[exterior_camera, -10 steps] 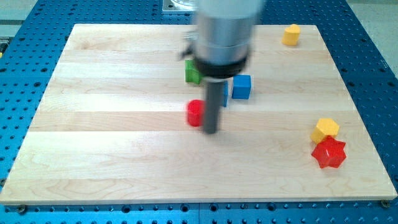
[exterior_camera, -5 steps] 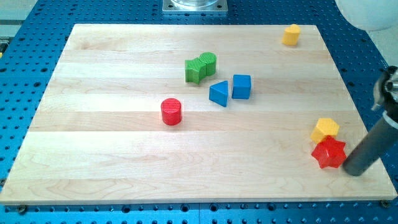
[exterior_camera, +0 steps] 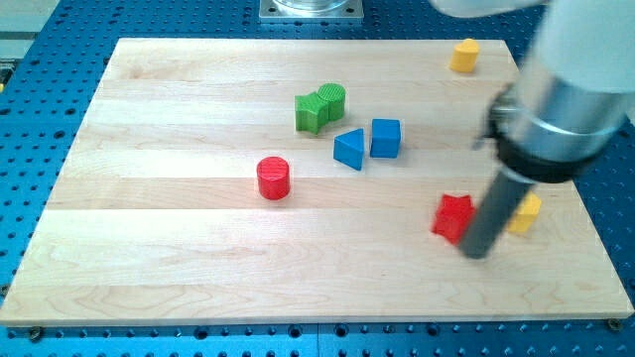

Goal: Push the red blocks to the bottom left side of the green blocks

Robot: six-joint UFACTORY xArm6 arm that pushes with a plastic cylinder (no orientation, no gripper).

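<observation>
**Rod tip against the red star block at the board's lower right**

Nearest the view's bottom, my tip (exterior_camera: 477, 252) rests on the pale wooden board (exterior_camera: 179, 278) in its lower right part. The straight dark rod (exterior_camera: 493, 213) rises from it tilted up and toward the view's right, into a blurred black collar and a wide grey cylindrical arm body (exterior_camera: 575, 69) that fills the upper right corner. The rod has no fingers or jaws, so nothing is grasped or released; it only bears sideways on things.

Touching the rod on its left side, just above the tip, is the red star-shaped block (exterior_camera: 453, 216), its outline slightly blurred. On the rod's other side, partly hidden behind it, sits a yellow block (exterior_camera: 526, 211) whose shape cannot be made out.

Further up and well to the left, a red cylinder block (exterior_camera: 273, 178) stands alone near the board's middle. Beyond it, toward the upper right, a blue triangular block (exterior_camera: 349, 149) sits just beside a blue cube (exterior_camera: 386, 137). Above and left of those, two green blocks touch each other: a green star-like block (exterior_camera: 312, 111) and a green cylinder block (exterior_camera: 332, 97) at its upper right. The red cylinder lies below and left of this green pair; the red star lies well apart, below and right of it.

Farthest off, a small yellow block (exterior_camera: 463, 55) sits near the board's top right edge. Blue perforated table (exterior_camera: 40, 59) surrounds the board.
</observation>
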